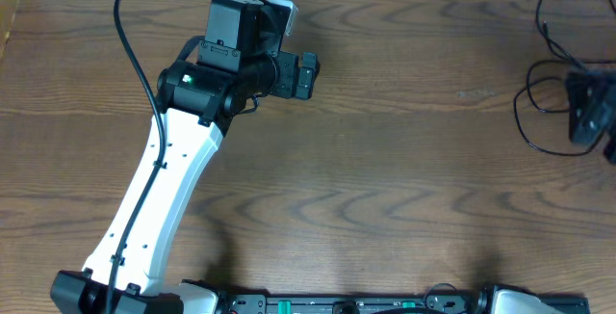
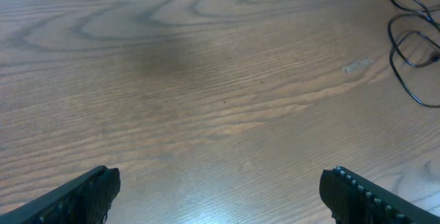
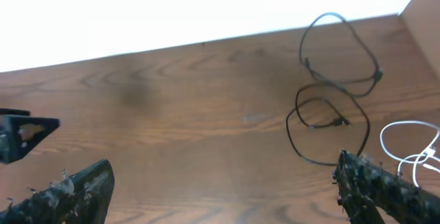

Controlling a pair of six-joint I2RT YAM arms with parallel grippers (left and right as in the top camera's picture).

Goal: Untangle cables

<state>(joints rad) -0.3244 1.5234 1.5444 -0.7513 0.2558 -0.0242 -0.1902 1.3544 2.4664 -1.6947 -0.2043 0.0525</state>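
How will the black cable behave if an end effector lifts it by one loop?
Likely floppy: the black cable lies flat in loose, uneven loops, so it should droop and trail rather than hold its shape. Probably light, since it is thin. Its loops cross each other, so they may drag along together.

light: bright, even | glare: blown-out top, right wrist | focus: soft

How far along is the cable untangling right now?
Done: the black cable and white cable seem to lie apart, side by side. In hand: nothing; both pairs of jaws stand open and empty. Left: the black one lies in overlapping loops that need straightening.
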